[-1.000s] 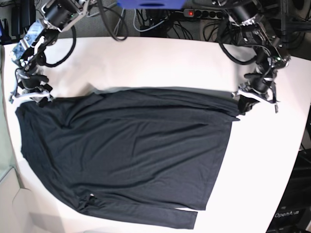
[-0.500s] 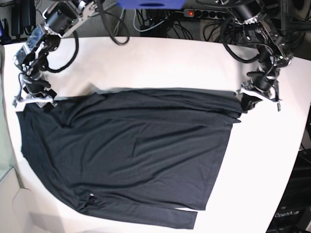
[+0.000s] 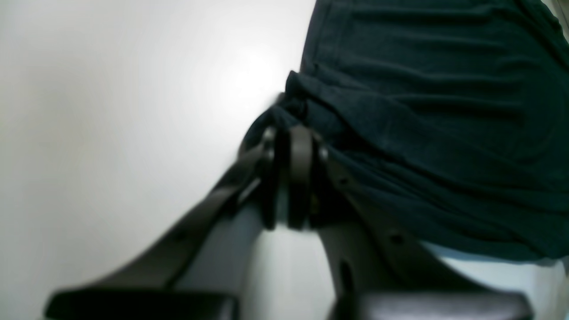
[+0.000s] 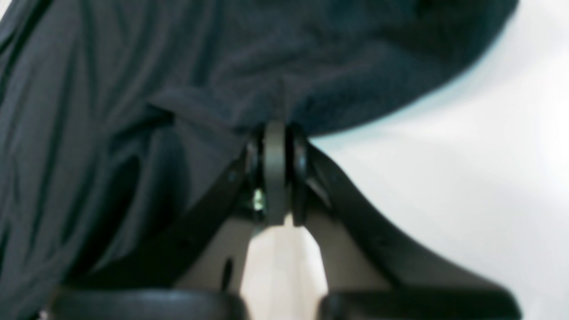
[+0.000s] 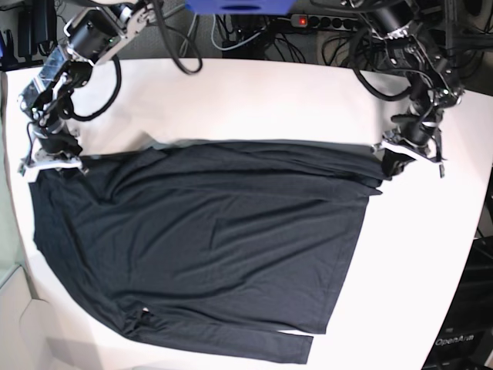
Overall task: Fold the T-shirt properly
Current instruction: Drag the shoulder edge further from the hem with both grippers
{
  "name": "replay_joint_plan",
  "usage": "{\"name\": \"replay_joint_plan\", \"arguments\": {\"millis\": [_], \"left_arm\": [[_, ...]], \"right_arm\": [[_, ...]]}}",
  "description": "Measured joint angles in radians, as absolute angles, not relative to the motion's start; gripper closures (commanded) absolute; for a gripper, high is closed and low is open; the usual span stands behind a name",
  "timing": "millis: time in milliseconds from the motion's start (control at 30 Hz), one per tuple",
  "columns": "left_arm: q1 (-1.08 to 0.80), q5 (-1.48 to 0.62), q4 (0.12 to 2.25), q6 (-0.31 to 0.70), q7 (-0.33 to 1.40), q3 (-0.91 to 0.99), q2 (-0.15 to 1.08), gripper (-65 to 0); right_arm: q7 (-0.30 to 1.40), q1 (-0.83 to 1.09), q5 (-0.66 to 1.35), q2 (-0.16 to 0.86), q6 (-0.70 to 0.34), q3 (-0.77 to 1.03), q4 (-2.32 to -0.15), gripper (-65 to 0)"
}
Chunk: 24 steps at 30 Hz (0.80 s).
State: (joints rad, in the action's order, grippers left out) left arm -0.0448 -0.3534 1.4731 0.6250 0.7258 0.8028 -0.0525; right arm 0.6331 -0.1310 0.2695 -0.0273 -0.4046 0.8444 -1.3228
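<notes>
- On the left of the base view, my right gripper (image 5: 48, 158) sits at the far corner of the T-shirt (image 5: 200, 247), right at the table's left edge.
- From the right wrist view, the right gripper (image 4: 275, 133) has its fingers pressed together on a bunched fold of the dark fabric; the picture is blurred, yet cloth rises straight out of the closed tips.
- The T-shirt lies spread across the white table (image 5: 254, 100), mostly flat with soft wrinkles, its far edge running between the two grippers and a sleeve folded along the near edge.
- A small pale tag (image 5: 146, 312) shows near the lower left of the shirt.
- On the right of the base view, my left gripper (image 5: 400, 154) holds the shirt's other far corner, which bunches into a dark lump at the tips.
- In the left wrist view, the left gripper (image 3: 293, 133) pinches a gathered bit of the T-shirt (image 3: 444, 111), fingers close together on the cloth, white table beside it.
</notes>
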Motion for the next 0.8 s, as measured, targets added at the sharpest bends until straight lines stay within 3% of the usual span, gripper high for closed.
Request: {"name": "replay_joint_plan", "arguments": {"millis": [367,800], "left_arm": [[0.017,-0.356,1.473,0.625,0.73,0.808,-0.052,-3.9],[0.091,-0.348,1.509,0.625,0.954,0.811,-0.051,-4.2]], "right_arm": [[0.639,-0.135,0.27,0.025,-0.405,0.844,-1.324,0.0],[0.636,-0.145,0.269,0.041,-0.406,0.818,-1.324,0.0]]}}
